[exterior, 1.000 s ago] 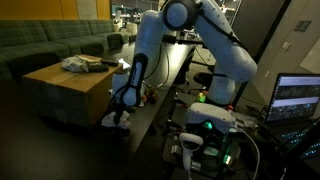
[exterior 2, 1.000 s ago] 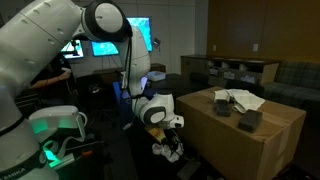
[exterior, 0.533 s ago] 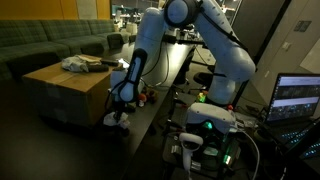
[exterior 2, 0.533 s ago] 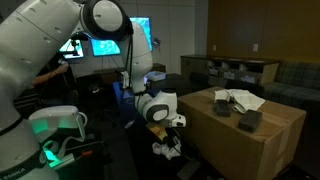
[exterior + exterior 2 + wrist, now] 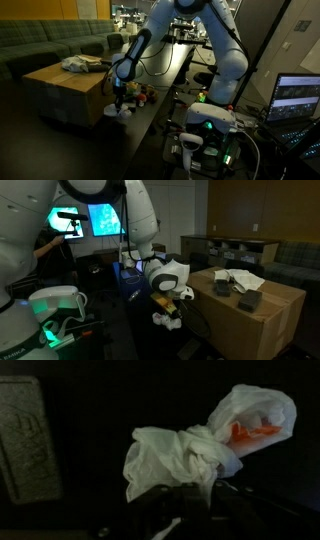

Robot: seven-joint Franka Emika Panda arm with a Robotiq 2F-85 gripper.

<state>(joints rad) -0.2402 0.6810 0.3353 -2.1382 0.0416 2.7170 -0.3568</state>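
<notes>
My gripper (image 5: 191,496) is shut on a crumpled white plastic bag (image 5: 178,453). Something orange (image 5: 254,433) shows through the bag's far end. In both exterior views the bag (image 5: 117,111) hangs from the gripper (image 5: 120,100) just above the dark table top, beside the side of a brown cardboard box. From the opposite side the gripper (image 5: 166,306) points down with the bag (image 5: 166,320) bunched under it. The fingertips are buried in the bag's folds.
On top of the cardboard box (image 5: 270,310) lie a crumpled white cloth (image 5: 238,278) and two dark blocks (image 5: 250,300). A grey block lies left in the wrist view. A green sofa (image 5: 50,45), a laptop (image 5: 298,98) and lit monitors (image 5: 105,220) surround the spot.
The jaws have shut on the white bag. The arm has risen, lifting the bag a little off the table top, close to the box's side.
</notes>
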